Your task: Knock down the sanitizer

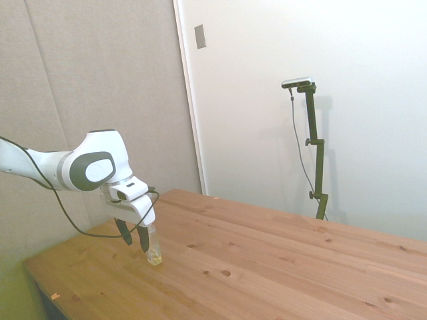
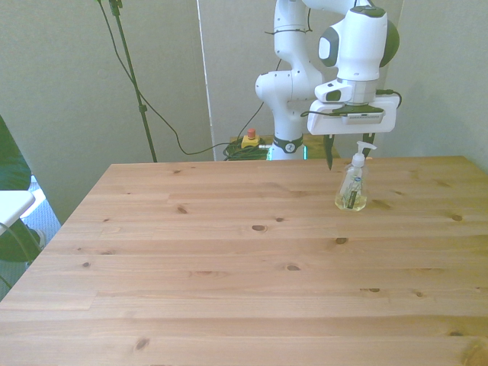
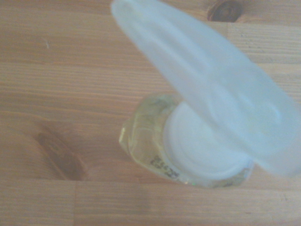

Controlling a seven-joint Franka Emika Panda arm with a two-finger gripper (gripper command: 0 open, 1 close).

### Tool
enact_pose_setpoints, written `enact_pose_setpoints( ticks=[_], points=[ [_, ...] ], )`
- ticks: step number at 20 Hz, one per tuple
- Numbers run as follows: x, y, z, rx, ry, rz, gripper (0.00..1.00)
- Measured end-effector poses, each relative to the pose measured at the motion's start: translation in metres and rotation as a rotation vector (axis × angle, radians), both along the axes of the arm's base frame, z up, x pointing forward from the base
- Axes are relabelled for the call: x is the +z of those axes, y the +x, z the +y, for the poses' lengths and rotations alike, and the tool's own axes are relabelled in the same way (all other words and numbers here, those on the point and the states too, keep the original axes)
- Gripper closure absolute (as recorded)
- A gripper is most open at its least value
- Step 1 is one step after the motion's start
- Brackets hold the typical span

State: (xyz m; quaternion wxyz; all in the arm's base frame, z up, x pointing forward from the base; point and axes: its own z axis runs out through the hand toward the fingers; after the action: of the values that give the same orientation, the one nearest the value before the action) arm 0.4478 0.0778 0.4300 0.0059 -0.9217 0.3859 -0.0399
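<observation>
The sanitizer (image 2: 351, 188) stands upright on the wooden surface (image 2: 244, 267), toward the far edge and over on the front view's right, pale yellowish liquid in the clear body, white pump nozzle on top. Nothing else sits near it on the boards. In the wrist view the sanitizer (image 3: 197, 150) fills the shot from directly above, the white nozzle a big blur over the collar, so the camera is parked right on top of it.

And there's the tool (image 2: 349, 156), hanging just behind the bottle, fingers spread wide. One dark finger shows to the front view's left of the nozzle; the other is hard to pick out behind the pump. From the side view the tool (image 1: 135, 239) sits low, fingertips about level with the bottle's upper half, the sanitizer (image 1: 154, 250) right beside them.

So this looks like the line-up step: bottle not yet toppled, arm in striking position. The next move, by my read, calls for a sideways sweep against the upper part of the bottle, high enough to tip it rather than slide it along the wood.
</observation>
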Motion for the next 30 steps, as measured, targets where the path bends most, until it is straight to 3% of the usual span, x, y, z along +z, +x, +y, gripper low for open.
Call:
enact_pose_setpoints(
  ticks=[19, 30],
  points=[
    [-0.007, 0.035, 0.023, -0.023, -0.022, 0.020, 1.00],
    [0.001, 0.085, 0.000, -0.100, -0.046, -0.016, 1.00]
  ],
)
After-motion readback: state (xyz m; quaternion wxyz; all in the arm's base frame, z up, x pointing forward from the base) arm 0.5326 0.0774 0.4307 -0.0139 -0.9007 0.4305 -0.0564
